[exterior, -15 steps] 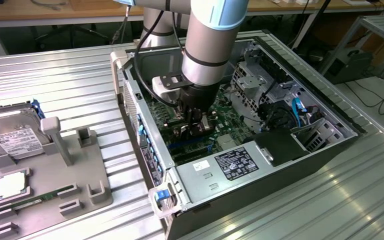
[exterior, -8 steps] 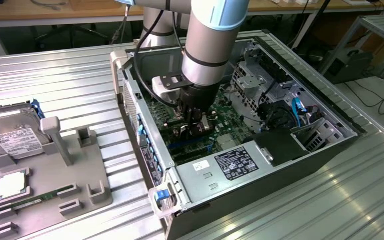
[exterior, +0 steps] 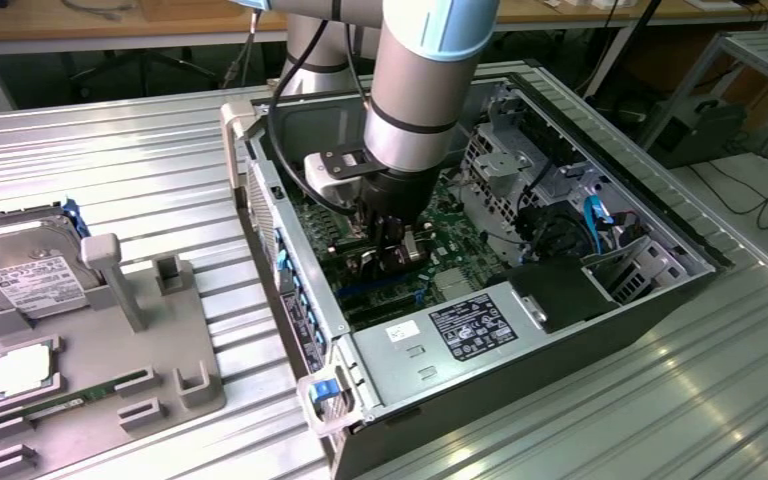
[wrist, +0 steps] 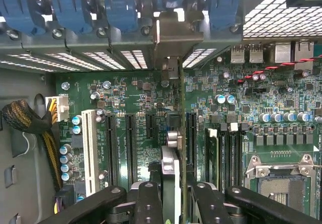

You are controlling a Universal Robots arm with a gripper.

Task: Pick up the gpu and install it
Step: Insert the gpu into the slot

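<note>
I've got the claw [wrist: 171,204] down inside the open computer case [exterior: 651,215], closed partway onto the gpu [wrist: 172,171]. The card sits edge-on between the fingers [wrist: 146,204], its metal end bracket [wrist: 171,38] up against the rear slot wall, and its lower edge at or just above the green motherboard [wrist: 141,98]. I can't tell whether it's seated.

Risks as I see them:
- The card is thin and rigid. If the edge connector is slightly off the black slot [wrist: 191,133], pushing would flex the board or chip the slot.
- The bracket could catch on the perforated rear panel or the blue clips [wrist: 121,7] and tilt the card.
- The grip is on a narrow edge, so the card could pivot in the fingers.
- The braided cable bundle [wrist: 25,116] is well clear.

Surfaces: glossy board crowded with small capacitors, one white slot [wrist: 90,148] and several black ones, bare stamped steel case walls. The silver hard drive [exterior: 31,275] sits on the grey tray [exterior: 157,370], out on the ribbed metal table [exterior: 117,170].
</note>
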